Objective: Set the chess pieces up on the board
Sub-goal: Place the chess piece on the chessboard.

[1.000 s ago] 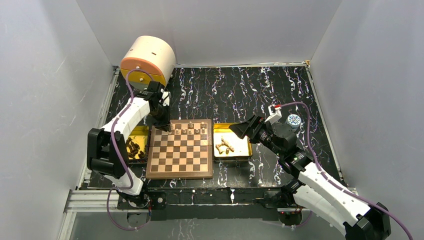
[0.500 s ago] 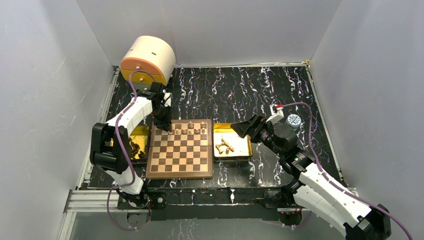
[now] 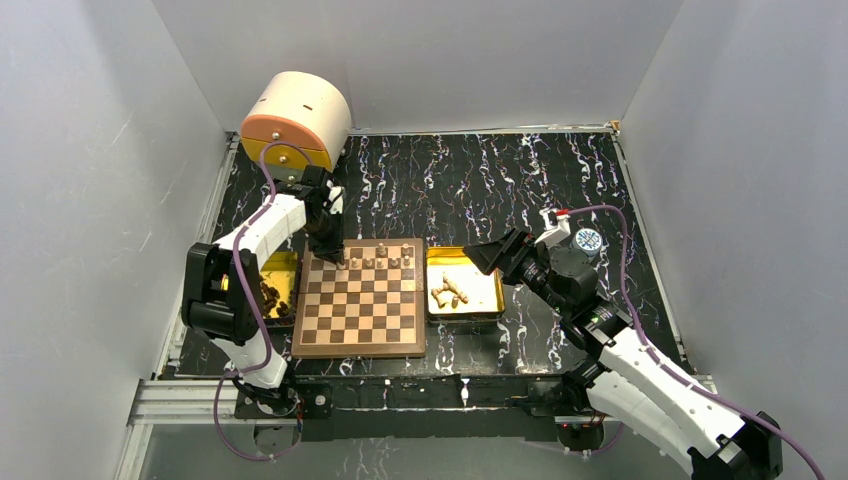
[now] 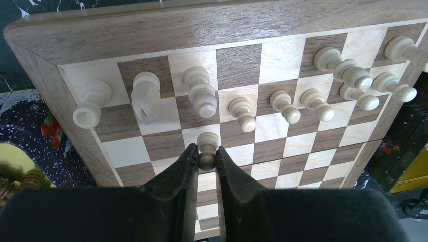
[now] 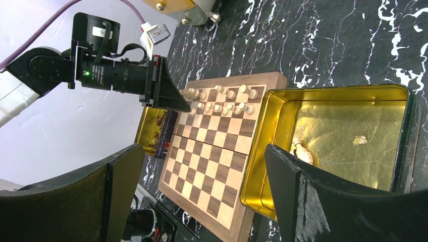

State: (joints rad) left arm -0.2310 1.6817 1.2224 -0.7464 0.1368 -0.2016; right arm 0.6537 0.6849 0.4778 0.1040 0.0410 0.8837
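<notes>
The board (image 3: 362, 300) lies in front of the arms, with several light tan chess pieces (image 3: 380, 258) standing in its two far rows. In the left wrist view my left gripper (image 4: 206, 157) is shut on a light pawn (image 4: 207, 143) that is held just over the board, by a dark square of the second row, just nearer than a bishop (image 4: 200, 92), a knight (image 4: 146, 94) and a rook (image 4: 91, 102). From above the left gripper (image 3: 331, 253) is at the board's far left corner. My right gripper (image 3: 482, 258) is open and empty above the right gold tray (image 3: 490, 298), which holds more light pieces (image 3: 449, 292).
A second gold tray (image 3: 281, 262) with dark pieces lies left of the board. A cream and orange drum-shaped container (image 3: 296, 118) stands at the back left. A small round blue-and-white object (image 3: 587, 240) lies right of the right arm. Grey walls close in three sides.
My left gripper has come down and edged slightly to the right and stays low there. The right arm has shifted slightly to the right.
</notes>
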